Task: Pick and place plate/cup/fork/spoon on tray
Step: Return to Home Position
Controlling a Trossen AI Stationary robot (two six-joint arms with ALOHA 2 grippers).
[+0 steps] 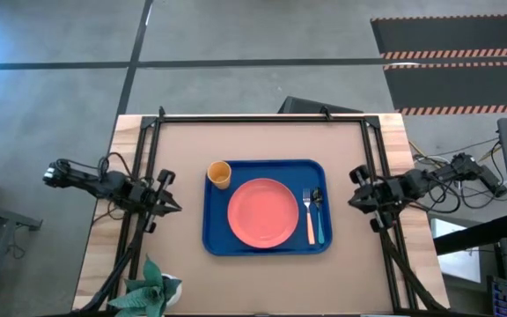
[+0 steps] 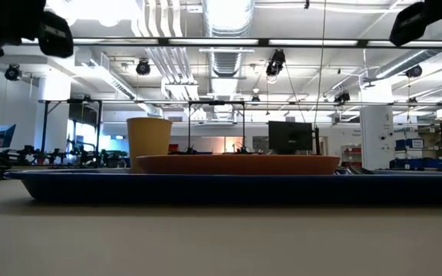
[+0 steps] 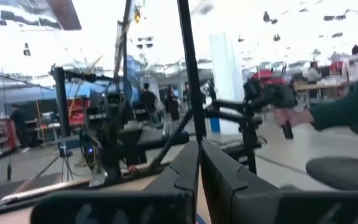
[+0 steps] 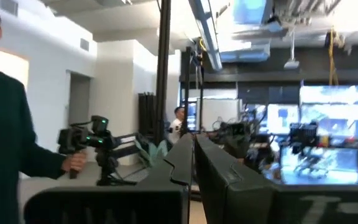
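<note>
Table (image 1: 359, 273): tan work surface seen from above, with a dark frame along its far edge and sides. A teal leafy plant (image 1: 150, 291) sits at its near-left edge.

Tray (image 1: 267, 250): blue, rectangular with rounded corners, lying flat in the middle of the table between the two arms. It holds all four pieces of tableware.

Plate (image 1: 263, 212): coral-pink and round, lying flat in the centre of the tray. Nothing is on it.

Cup (image 1: 220, 173): orange-yellow, standing upright in the tray's far-left corner, just beside the plate's rim. The low view shows it rising above the plate.

Fork (image 1: 309, 217): peach handle, lying on the tray floor just right of the plate, tines toward the far edge.

Spoon (image 1: 319, 217): teal handle, lying parallel to the fork on its right, between the fork and the tray's right rim, bowl toward the far edge.

Left gripper (image 3: 198, 149): raised off the table, well left of the tray, its fingers pressed together on nothing.

Right gripper (image 4: 193, 142): raised off the table to the right of the tray, its fingers likewise closed and empty.
</note>
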